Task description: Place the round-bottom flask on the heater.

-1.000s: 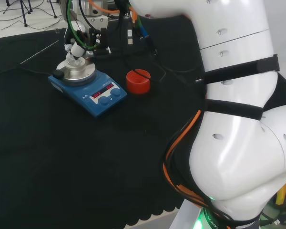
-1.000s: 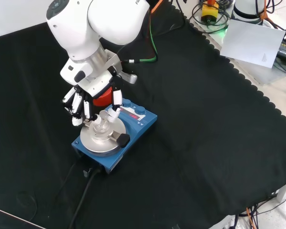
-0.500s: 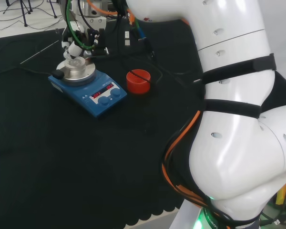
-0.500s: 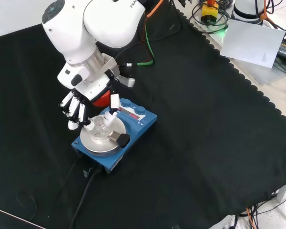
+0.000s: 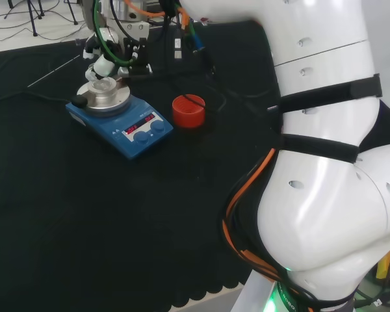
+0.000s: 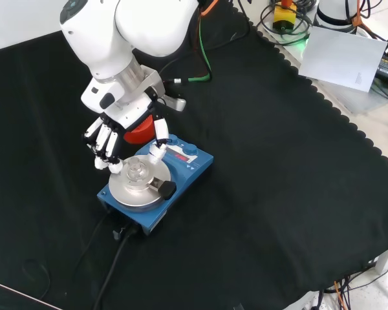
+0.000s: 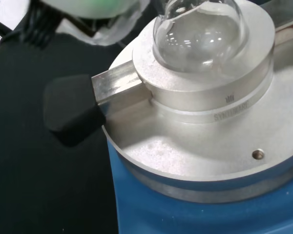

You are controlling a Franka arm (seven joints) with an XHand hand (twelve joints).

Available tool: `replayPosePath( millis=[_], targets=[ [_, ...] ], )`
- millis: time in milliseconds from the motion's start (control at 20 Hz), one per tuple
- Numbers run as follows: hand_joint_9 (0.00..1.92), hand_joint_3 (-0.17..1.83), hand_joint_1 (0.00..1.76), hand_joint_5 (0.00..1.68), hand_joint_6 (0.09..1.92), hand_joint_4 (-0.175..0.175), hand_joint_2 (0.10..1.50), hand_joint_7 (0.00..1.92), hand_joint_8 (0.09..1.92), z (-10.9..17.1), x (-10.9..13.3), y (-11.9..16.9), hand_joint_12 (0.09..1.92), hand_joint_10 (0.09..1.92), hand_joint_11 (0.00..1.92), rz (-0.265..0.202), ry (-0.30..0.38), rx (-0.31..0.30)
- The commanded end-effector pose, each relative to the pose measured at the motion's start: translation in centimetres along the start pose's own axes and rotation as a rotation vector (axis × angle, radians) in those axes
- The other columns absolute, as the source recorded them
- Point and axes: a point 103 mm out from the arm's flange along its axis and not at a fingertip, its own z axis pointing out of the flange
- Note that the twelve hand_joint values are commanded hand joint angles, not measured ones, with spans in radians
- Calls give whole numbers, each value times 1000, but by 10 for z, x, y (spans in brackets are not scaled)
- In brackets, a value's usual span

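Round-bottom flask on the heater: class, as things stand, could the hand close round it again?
Probably yes. The hand hangs open just above the round-bottom flask, fingers and thumb spread to either side, and nothing stands between them on the heater.

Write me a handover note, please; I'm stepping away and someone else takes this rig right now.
Robot hand: open, fingers spread above the heater, holding nothing.
Round-bottom flask: seated in the heater's metal block, clear of the fingers in the front view.
Red ribbed stand: on the cloth beside the heater, nothing on it.
Done: flask placed.
Left: probably only lifting the robot hand clear.
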Motion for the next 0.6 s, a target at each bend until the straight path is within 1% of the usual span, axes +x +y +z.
replayPosePath(
  millis=[50,250,400,500,600],
  targets=[
    [487,639,857,475,508,13,547,332,585,-13,-5,-13,1357,620,56,1,17,-27],
    [482,614,841,460,419,14,555,321,589,-27,-9,-26,1358,624,54,10,23,-42],
    [480,605,835,475,368,15,560,317,591,-27,-9,-29,1359,626,53,11,14,-46],
    [479,601,832,488,334,16,562,316,592,-31,-9,-37,1358,626,53,10,12,-64],
    [478,599,830,493,320,16,563,315,592,-37,-12,-48,1358,626,53,16,12,-68]
  ],
)
